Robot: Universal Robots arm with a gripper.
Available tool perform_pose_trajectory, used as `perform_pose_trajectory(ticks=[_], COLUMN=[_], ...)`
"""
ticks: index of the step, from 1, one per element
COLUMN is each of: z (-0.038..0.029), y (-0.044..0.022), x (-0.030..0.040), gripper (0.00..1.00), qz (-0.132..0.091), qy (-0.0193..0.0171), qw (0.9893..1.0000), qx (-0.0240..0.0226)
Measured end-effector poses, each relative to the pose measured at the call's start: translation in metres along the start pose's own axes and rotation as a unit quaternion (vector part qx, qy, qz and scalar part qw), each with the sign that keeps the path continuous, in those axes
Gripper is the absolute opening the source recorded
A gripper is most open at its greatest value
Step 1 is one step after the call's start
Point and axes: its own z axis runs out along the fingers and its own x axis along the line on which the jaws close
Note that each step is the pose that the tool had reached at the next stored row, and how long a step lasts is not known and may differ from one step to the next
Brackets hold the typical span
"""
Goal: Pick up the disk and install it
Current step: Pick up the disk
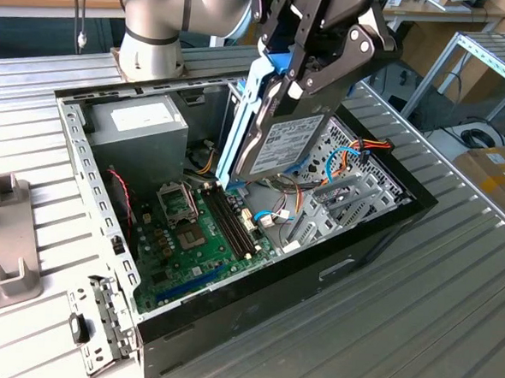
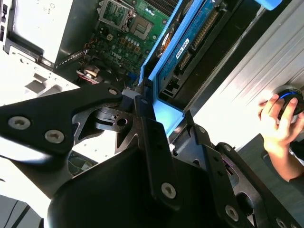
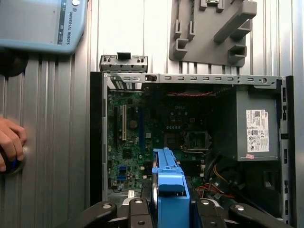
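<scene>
My tool (image 1: pixel 295 78) is clamped on the disk (image 1: pixel 276 148), holding it tilted on edge above the open case (image 1: pixel 315 283). This is the carry step, and the disk is not yet installed. Seating it, I judge, calls for clearing the cables (image 1: pixel 362 151).

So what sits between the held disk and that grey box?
In the first wrist view, a processor socket and coloured wires lie between the disk and box.

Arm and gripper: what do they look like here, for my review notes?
The arm is built of smooth silver-grey cylindrical segments, and in the first wrist view a pale blue joint cap carries dark print. The gripper is matt black: flat, angular link plates pinned together with silver screw heads, narrowing to slim jaws.
</scene>
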Motion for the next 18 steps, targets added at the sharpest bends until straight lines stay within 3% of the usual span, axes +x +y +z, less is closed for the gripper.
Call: perform_pose_trajectory(ticks=[18], z=[0.0031], y=[-0.0019], x=[0.0055], gripper=[0.37], qz=[0.0], qy=[0.0], qw=[1.0], qx=[0.0])
